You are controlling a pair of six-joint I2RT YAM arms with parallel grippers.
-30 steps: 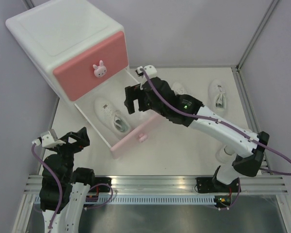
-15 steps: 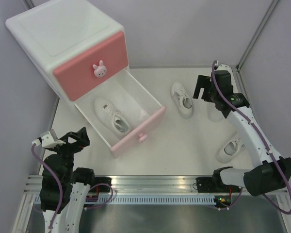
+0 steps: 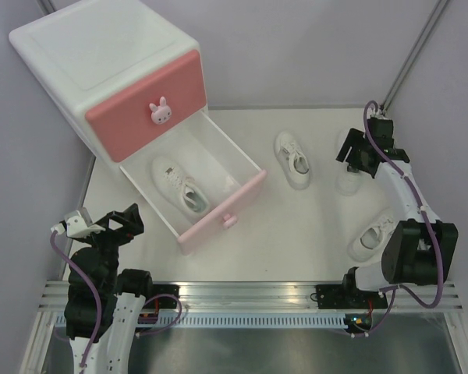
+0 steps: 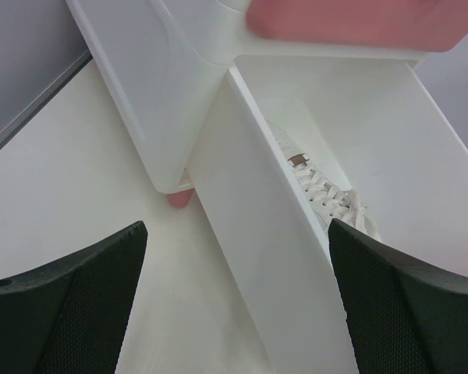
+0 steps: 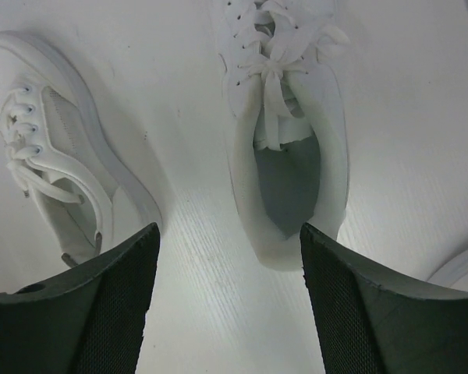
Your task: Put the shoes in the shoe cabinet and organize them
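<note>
The shoe cabinet [image 3: 109, 66] stands at the back left with its pale pink lower drawer [image 3: 222, 214] pulled open. One white shoe [image 3: 179, 185] lies inside it, and shows in the left wrist view [image 4: 327, 199]. A second shoe [image 3: 293, 160] lies on the table mid-right. A third shoe [image 3: 345, 181] lies partly hidden under my right gripper [image 3: 356, 158], which is open just above it. In the right wrist view [image 5: 230, 312] that shoe [image 5: 285, 140] is ahead of the open jaws, heel nearest. A fourth shoe [image 3: 372, 236] lies near the right arm. My left gripper [image 3: 117, 222] is open and empty by the drawer's left side [image 4: 234, 312].
The drawer's white side wall [image 4: 257, 234] runs between my left fingers, with a pink cabinet foot [image 4: 179, 199] beside it. Grey walls close in the table on the left, back and right. The second shoe [image 5: 54, 148] lies left of the right gripper.
My right arm has swung from over the open drawer to the far right and now hovers over the shoe there. The left arm and the shoes have not moved.
</note>
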